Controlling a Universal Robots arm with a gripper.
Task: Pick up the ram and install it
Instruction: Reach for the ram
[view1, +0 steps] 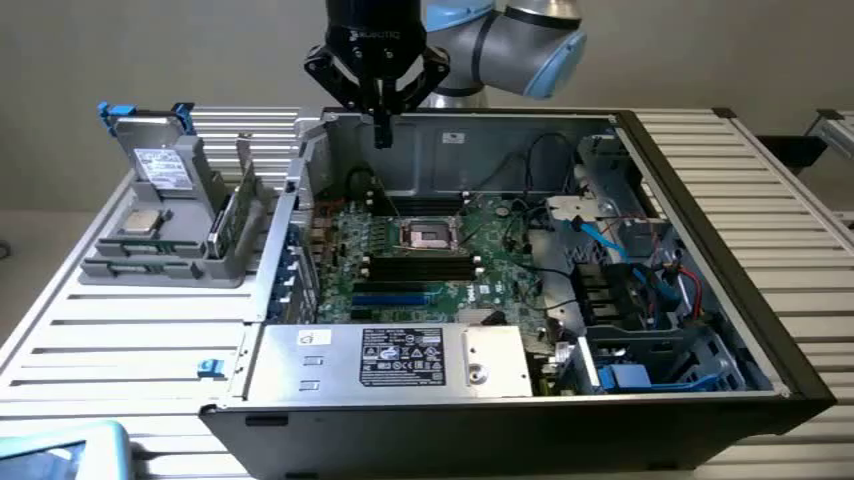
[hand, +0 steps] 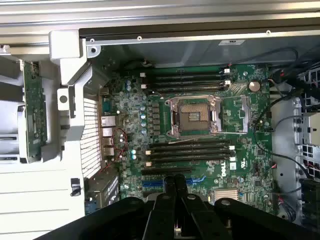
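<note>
Silver power supply (view1: 387, 355) sits at the near edge of the open computer case (view1: 507, 435), closest to camera. On the exterior view's left of the case there's a grey holder (view1: 160, 250) on the slatted table (view1: 120, 340), with the ram (hand: 34, 115) sitting in it, untouched. Claw (view1: 383, 135) hangs over the case's far wall, fingers pressed together, gripping nothing, well apart from the ram. Inside the case is the green motherboard (view1: 494, 270), CPU socket (view1: 430, 235) mid-board, black memory slots (view1: 420, 266) just on its near side. At the case's end on the exterior view's right is the drive cage (view1: 654, 350), with blue and black cables (view1: 601, 235).
</note>
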